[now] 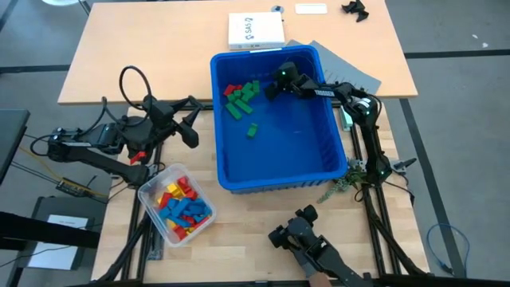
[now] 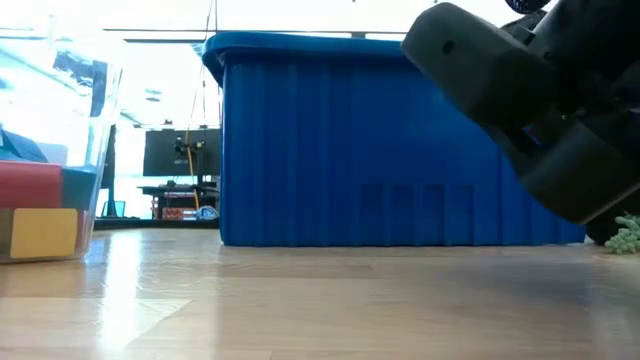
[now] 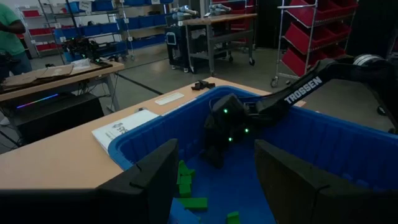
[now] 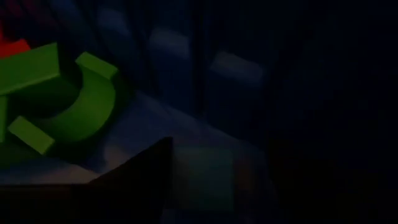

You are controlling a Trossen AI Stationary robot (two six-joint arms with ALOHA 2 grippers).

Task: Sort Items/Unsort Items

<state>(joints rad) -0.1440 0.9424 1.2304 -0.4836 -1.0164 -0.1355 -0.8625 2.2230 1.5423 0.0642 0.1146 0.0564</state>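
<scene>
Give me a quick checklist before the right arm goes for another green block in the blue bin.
1. Right pincer inside blue bin, beside green blocks: ok.
2. Right pincer empty: cannot tell.
3. Green blocks reachable, lying loose on bin floor: ok.
4. Left pincer outside the bin, open, clear of the right arm: ok.
5. Clear tub of mixed blocks on table, upright: ok.

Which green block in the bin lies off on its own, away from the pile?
The single green block near the blue bin's middle; the other green blocks cluster at the far-left corner.
</scene>
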